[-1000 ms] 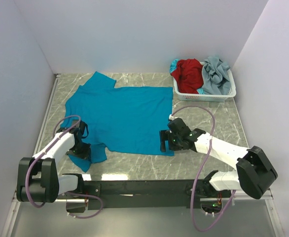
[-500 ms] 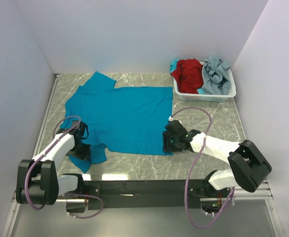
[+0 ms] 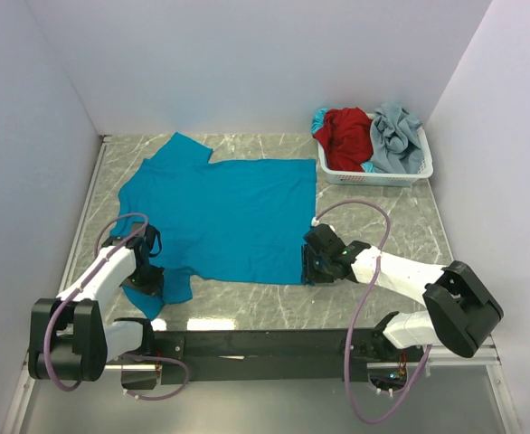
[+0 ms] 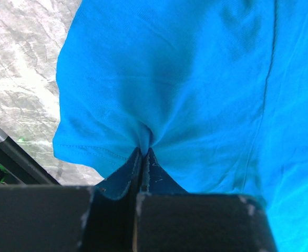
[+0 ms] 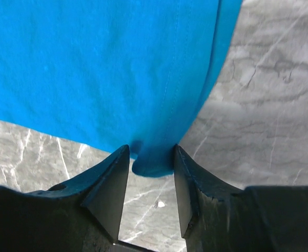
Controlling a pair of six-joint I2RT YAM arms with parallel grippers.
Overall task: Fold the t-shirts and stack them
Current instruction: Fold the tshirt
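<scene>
The teal-blue t-shirt (image 3: 224,212) lies spread flat on the marble table. My left gripper (image 3: 153,276) is shut on its near left sleeve, the cloth (image 4: 159,79) pinched between the closed jaws (image 4: 143,153). My right gripper (image 3: 312,268) is part open at the shirt's near right hem corner. That corner (image 5: 154,157) sits between its two spread fingers (image 5: 151,152), touching the right one. The red t-shirt (image 3: 344,136) and the pale grey-blue t-shirt (image 3: 395,136) are bunched in the basket at the back right.
A white lattice basket (image 3: 373,174) stands at the back right against the wall. White walls close in the table on the left, back and right. Bare marble (image 3: 401,221) shows between the basket and my right arm.
My right gripper has lowered and partly closed at the shirt's near right corner. The left gripper has barely shifted and keeps its hold on the sleeve.
</scene>
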